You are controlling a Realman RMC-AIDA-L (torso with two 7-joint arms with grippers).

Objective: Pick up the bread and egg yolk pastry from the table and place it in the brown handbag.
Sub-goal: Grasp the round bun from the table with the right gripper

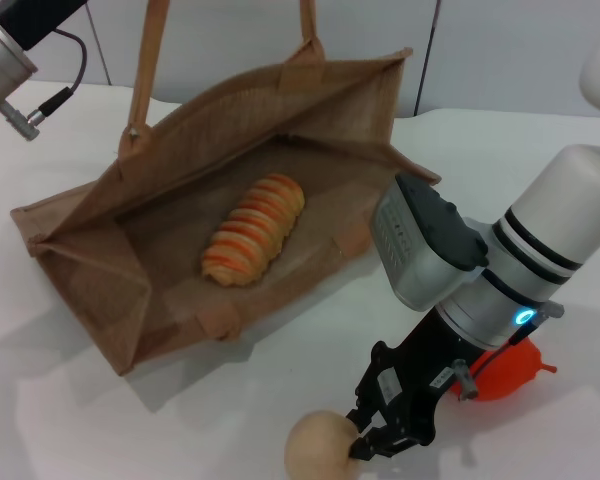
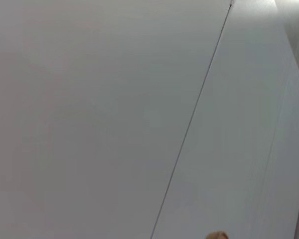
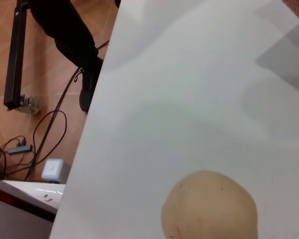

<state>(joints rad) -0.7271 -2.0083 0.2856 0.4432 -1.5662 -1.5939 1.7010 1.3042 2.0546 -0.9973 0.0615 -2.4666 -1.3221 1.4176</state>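
Right gripper (image 1: 365,440): low at the bottom centre of the head view, black fingers pointed down toward the white table (image 1: 70,400). The fingertips sit against the right side of the egg yolk pastry (image 1: 321,447). The fingers stand a little apart, less than the ball's width, but whether they clamp the ball or merely touch it cannot be told from this angle. The right wrist view shows no fingers, only the egg yolk pastry (image 3: 209,208) as a pale tan ball at the lower edge, resting on the table (image 3: 189,89) near the table's edge, with the tiled floor and cables beyond.

Brown handbag (image 1: 100,290): lying on its side across the centre and left of the head view, mouth open toward the camera, two long handles running off the top of the frame. The bread (image 1: 253,241) lies inside, on the lower inner wall, angled from lower left to upper right, clear of the bag's rim.

Red-orange fruit (image 1: 510,372): on the table at lower right, partly hidden behind the right wrist.

Right arm: enters from the upper right, grey wrist housing bent downward, blue ring light lit.

Left gripper: not seen; only the arm's end shows at the upper left corner of the head view, raised well away from the bag. Left wrist view shows plain white surface.
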